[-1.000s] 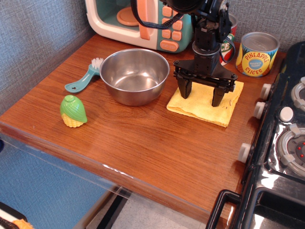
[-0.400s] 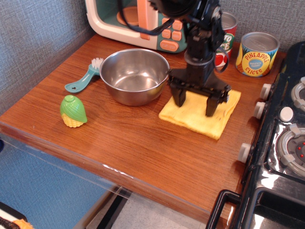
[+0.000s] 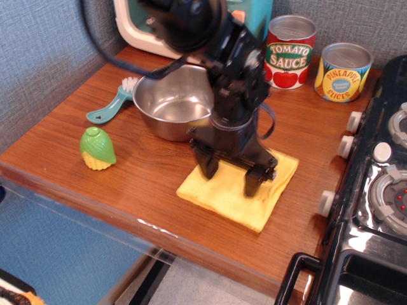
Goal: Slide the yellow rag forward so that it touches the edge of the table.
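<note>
We are pressing our claw [image 3: 229,175] down onto the yellow rag [image 3: 238,192], with the two fingers spread wide apart and each tip resting on the cloth. The rag is lying directly under and around the claw, on the table [image 3: 127,184], its front corner sitting near the rounded front edge but, as far as we are seeing, not yet reaching it. Part of the rag behind the fingers is being hidden by our own arm. Behind and to the left of the claw, the steel bowl [image 3: 166,101] is being partly covered by the arm, and the toy microwave [image 3: 137,25] beyond it is mostly blocked and cut off at the top. The arm itself is looking blurred. Far left of the claw are sitting the toy corn [image 3: 97,148] and a teal brush [image 3: 116,101]. Behind and to the right are standing a tomato sauce can [image 3: 290,52] and a pineapple can [image 3: 343,71]. The stove [image 3: 375,210] at the right is running out of view.
</note>
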Controlling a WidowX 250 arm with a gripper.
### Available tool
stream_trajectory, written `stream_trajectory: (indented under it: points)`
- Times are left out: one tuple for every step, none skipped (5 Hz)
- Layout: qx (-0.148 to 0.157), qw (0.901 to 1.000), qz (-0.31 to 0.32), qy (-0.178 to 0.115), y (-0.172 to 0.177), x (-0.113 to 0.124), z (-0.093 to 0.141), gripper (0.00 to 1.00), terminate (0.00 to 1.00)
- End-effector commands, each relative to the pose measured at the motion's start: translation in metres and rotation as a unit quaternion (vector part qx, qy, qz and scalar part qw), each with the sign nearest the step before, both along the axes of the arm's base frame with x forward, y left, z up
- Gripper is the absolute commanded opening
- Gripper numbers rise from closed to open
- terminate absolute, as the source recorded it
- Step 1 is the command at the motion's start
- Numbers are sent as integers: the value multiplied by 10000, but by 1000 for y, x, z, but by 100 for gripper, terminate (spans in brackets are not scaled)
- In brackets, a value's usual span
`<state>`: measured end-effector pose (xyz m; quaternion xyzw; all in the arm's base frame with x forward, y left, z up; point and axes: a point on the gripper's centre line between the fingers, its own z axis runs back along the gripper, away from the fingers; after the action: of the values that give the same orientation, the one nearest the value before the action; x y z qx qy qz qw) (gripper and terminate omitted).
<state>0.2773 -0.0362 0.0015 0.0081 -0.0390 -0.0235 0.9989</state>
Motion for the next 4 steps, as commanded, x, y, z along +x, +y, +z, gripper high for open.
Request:
stream_trajectory:
  points:
    - [111, 9986, -144, 498, 6, -52, -16, 100, 0]
    - [16, 9990, -67, 449, 3, -45, -9, 100, 0]
    - [-193, 9995, -95, 227, -6, -28, 14, 100, 0]
    - [-333, 9984, -354, -293, -15, -18, 64, 100, 0]
